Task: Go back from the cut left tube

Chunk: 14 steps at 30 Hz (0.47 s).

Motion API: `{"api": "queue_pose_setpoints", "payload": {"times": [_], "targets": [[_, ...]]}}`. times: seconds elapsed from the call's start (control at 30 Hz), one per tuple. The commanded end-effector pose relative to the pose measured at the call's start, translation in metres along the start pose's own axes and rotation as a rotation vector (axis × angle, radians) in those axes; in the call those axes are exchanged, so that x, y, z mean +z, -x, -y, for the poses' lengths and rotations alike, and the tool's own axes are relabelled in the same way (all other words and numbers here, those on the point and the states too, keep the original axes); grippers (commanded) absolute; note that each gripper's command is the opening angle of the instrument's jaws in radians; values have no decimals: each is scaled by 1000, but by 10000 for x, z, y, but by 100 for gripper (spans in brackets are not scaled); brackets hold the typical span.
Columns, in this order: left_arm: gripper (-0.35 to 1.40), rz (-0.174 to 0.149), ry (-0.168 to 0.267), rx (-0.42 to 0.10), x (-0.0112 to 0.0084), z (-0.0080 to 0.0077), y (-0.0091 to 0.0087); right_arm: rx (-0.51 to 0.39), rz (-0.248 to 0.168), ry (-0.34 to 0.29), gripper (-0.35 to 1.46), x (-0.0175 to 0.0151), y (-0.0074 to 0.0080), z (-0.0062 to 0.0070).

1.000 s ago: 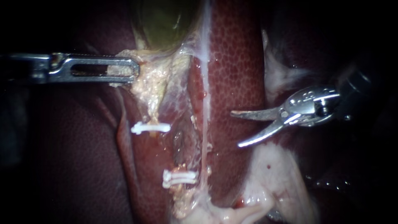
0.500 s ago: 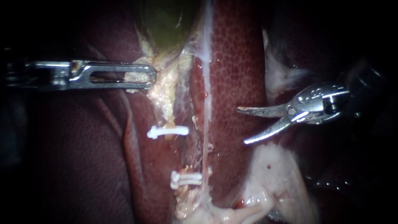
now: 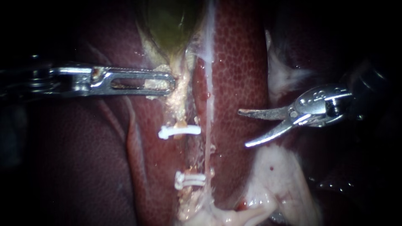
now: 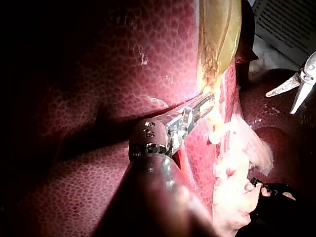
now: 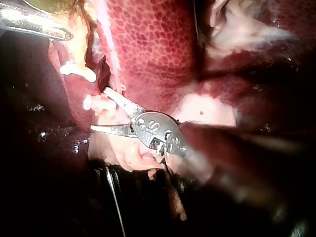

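My left instrument (image 3: 161,81) comes in level from the left, its slotted jaws shut on pale tissue (image 3: 178,98) just under the greenish gallbladder (image 3: 169,25). Below that tissue, the cut left tube carries one white clip (image 3: 179,131) on its upper stump. A pair of white clips (image 3: 190,180) sits on the lower stump, with a gap between the stumps. My right instrument (image 3: 243,129) hangs over the liver (image 3: 238,62), to the right of the tube and apart from it, its two curved blades open and empty. The right wrist view shows those blades (image 5: 98,108) spread beside the clips.
A thin pale strand (image 3: 208,125) runs straight down just right of the clips, uncut. Whitish fatty tissue (image 3: 276,180) lies under the right blades. Dark liver lobe (image 3: 63,167) fills the lower left. The left wrist view shows the gallbladder (image 4: 217,29) ahead of the left jaws (image 4: 200,106).
My left instrument has moved right, carrying the held tissue and the upper clip toward the strand. The right blades drew back slightly to the right, then held still, open.
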Motion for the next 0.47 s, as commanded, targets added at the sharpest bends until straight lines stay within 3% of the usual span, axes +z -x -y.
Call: {"api": "queue_pose_setpoints", "payload": {"times": [0.03, 0.47], "targets": [[-35, 0, 0, 0, 0, 0, 0, 0, 0, 1, 143, 0, 0, 0], [-35, 0, 0, 0, 1, 1, 0, -5, -6, 2, 143, -1, -2, 2]]}}
